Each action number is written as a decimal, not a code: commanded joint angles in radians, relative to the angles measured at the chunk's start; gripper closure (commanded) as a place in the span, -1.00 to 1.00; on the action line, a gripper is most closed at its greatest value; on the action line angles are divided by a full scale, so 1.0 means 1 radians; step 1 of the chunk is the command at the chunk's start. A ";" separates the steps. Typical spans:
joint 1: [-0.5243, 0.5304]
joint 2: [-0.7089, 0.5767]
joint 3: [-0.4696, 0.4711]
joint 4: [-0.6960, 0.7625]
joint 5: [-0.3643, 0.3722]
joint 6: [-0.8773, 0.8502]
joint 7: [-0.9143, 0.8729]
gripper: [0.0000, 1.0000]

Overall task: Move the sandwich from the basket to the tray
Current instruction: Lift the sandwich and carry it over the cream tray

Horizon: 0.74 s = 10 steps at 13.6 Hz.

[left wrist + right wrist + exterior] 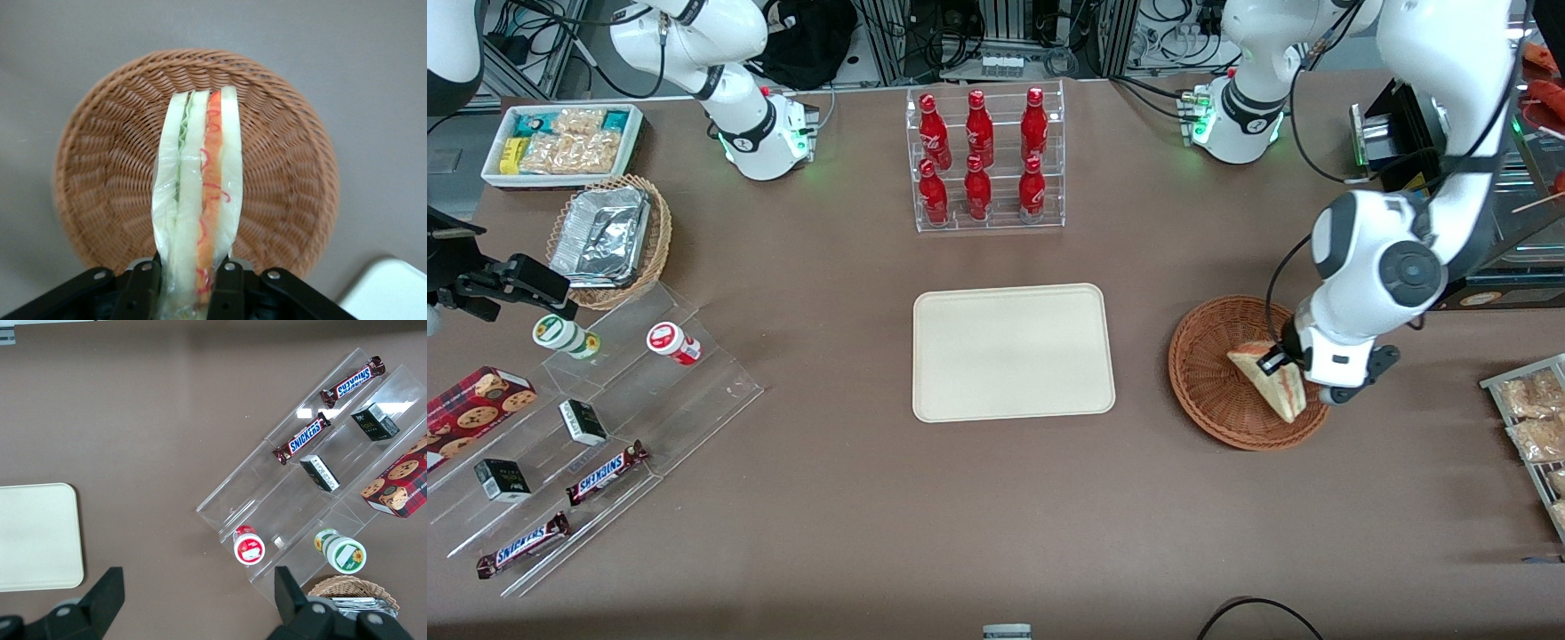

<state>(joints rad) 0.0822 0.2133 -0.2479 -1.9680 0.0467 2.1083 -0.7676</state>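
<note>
The sandwich point(1270, 375) point(197, 193), a wrapped wedge of white bread with green and orange filling, hangs just above the reddish-brown wicker basket point(1214, 391) point(280, 167). My left gripper point(1288, 364) point(187, 287) is shut on the sandwich, one black finger on each bread face, and holds it over the basket's side nearest the working arm's end. The cream tray point(1012, 352) point(393, 290) lies flat at the table's middle with nothing on it, beside the basket toward the parked arm's end.
A clear rack of red bottles point(984, 160) stands farther from the front camera than the tray. Packets on a rack point(1534, 418) lie at the working arm's end. A clear stepped shelf with snack bars point(569, 444), a foil-lined basket point(609, 238) and a white bin point(560, 142) fill the parked arm's end.
</note>
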 commanded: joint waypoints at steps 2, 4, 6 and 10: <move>-0.109 0.018 -0.040 0.210 0.009 -0.192 -0.018 0.85; -0.224 0.049 -0.041 0.236 0.016 -0.189 -0.018 0.83; -0.321 0.125 -0.041 0.293 0.016 -0.185 -0.022 0.82; -0.476 0.264 -0.039 0.397 0.015 -0.183 -0.035 0.82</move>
<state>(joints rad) -0.3479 0.3998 -0.2964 -1.6583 0.0487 1.9420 -0.7966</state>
